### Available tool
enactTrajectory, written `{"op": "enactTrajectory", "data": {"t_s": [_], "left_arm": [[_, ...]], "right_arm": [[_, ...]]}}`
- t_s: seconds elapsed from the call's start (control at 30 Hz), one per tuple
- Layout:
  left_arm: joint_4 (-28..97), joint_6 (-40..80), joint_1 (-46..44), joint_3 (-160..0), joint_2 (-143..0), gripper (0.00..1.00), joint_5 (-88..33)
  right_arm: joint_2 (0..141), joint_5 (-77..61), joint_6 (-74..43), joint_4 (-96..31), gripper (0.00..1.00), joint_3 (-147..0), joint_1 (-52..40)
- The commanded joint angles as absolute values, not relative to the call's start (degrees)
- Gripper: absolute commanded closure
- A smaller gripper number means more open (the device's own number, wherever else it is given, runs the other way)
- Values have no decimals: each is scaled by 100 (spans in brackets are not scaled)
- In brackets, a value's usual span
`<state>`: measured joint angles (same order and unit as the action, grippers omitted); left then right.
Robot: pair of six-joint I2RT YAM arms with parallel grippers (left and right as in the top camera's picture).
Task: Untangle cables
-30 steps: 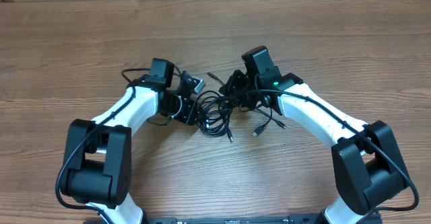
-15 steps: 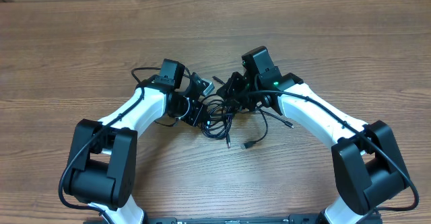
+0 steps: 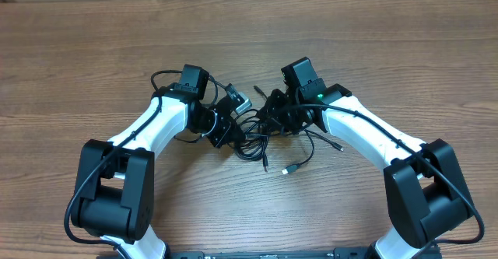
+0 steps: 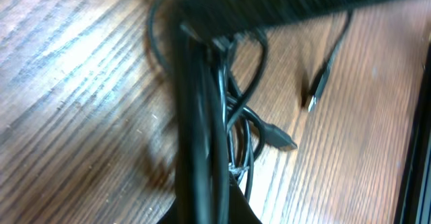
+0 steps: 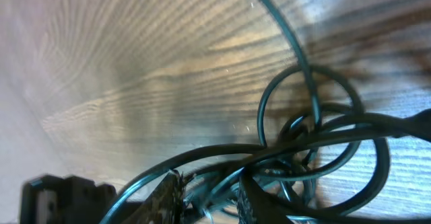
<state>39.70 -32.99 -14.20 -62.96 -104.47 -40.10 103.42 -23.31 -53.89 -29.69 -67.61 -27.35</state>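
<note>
Left claw (image 3: 238,103) is closed tight at the left edge of the cables (image 3: 253,141) — the blurred wrist view does not show whether a strand is pinched in it. Right claw (image 3: 270,110), just beside it and facing it, is partly open at a bunch of black loops. Between and below the two claws the tangle lies on the wooden counter (image 3: 93,49), with one silver-tipped plug (image 3: 288,169) trailing out toward the near edge — clear of the knot.

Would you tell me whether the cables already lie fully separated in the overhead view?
No, the cables sit in one bunched tangle of overlapping loops.
</note>
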Motion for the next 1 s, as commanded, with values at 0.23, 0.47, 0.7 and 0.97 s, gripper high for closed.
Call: {"op": "enactTrajectory", "data": {"t_s": [0.23, 0.47, 0.7, 0.97], "left_arm": [[4053, -4136, -1433, -6390, -10263, 96, -4307], [4025, -4110, -1431, -6390, -10263, 96, -4305], [4001, -4042, -1431, -6390, -10263, 96, -4305], [3957, -3940, -1431, -6390, -10263, 96, -4289]], "right_arm": [[10363, -2753, -5741, -2646, 76, -6755, -2700], [10363, -2689, -5673, -3426, 76, -6755, -2705], [10363, -1944, -5673, -3898, 71, -6751, -2703], [10363, -1914, -5682, -4351, 66, -6751, -2757]]}}
